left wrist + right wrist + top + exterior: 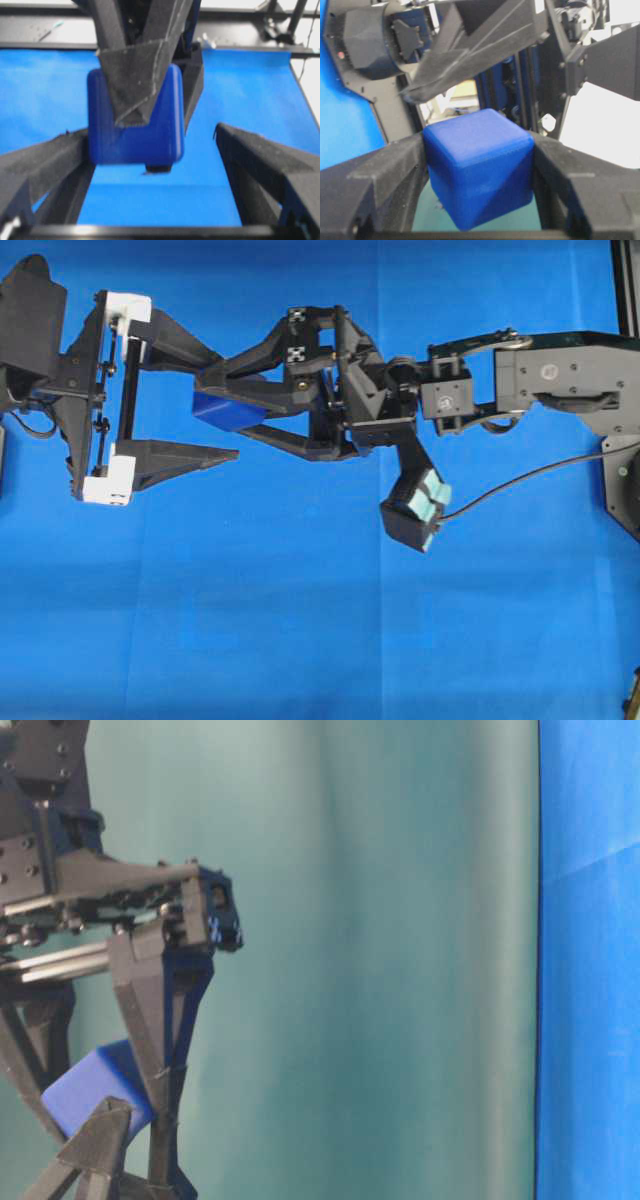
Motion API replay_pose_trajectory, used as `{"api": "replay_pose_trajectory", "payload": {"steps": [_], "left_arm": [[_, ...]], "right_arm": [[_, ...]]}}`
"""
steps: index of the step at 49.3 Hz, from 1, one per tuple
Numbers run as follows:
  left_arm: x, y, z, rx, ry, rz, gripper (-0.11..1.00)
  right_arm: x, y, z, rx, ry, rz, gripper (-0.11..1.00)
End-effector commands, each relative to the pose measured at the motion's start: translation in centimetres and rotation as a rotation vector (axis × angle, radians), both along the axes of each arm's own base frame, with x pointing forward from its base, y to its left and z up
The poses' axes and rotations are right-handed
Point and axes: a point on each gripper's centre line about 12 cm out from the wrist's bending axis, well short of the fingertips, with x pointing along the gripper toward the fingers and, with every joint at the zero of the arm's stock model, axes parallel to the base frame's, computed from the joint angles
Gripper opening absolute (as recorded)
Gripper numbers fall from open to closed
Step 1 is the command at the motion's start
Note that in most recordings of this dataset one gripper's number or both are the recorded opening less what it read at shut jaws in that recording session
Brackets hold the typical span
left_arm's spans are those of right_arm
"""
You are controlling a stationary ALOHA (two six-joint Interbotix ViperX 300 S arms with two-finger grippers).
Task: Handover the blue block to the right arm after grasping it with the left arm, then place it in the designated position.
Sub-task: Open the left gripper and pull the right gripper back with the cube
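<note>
The blue block [222, 410] is a small dark-blue cube held above the bright blue cloth. My right gripper [218, 400], all black, reaches across from the right and is shut on it; in the right wrist view the block [477, 170] is clamped between both fingers of that gripper [479, 167]. My left gripper [230, 410], with white corner blocks, is open, its two fingers spread wide on either side of the block. In the left wrist view the block [135, 120] sits by the left finger [40, 165], with a clear gap to the right finger [265, 170]. The block also shows in the table-level view [95, 1085].
The right arm's wrist camera box [415, 505] hangs below its wrist, with a cable [540, 475] trailing right. A black frame [625, 285] stands at the right edge. A teal backdrop [380, 960] fills the table-level view.
</note>
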Motion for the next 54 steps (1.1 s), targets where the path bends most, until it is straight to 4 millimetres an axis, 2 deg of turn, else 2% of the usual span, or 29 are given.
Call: {"api": "replay_pose_trajectory", "payload": {"steps": [1,16,23,30,46,54], "left_arm": [[-1.2,0.1,1.9,0.001,-0.063,0.003,0.93],[-3.0,0.2,2.2,0.002,-0.088,0.002,0.93],[-3.4,0.2,2.3,0.000,-0.095,0.003,0.93],[-3.6,0.2,2.3,0.000,-0.095,0.003,0.93],[-3.4,0.4,2.3,0.001,-0.092,0.010,0.93],[-3.3,0.4,2.2,0.002,-0.091,0.009,0.93]], "right_arm": [[-1.4,0.0,1.9,0.010,-0.041,-0.005,0.55],[-5.7,-0.1,2.0,0.013,-0.031,-0.020,0.55],[-8.1,-0.1,2.1,0.018,-0.039,-0.025,0.55],[-9.6,-0.1,2.3,0.037,-0.037,-0.038,0.55],[-9.8,-0.1,2.1,0.046,-0.026,-0.044,0.55],[-9.7,0.0,2.2,0.174,-0.021,-0.055,0.55]]}}
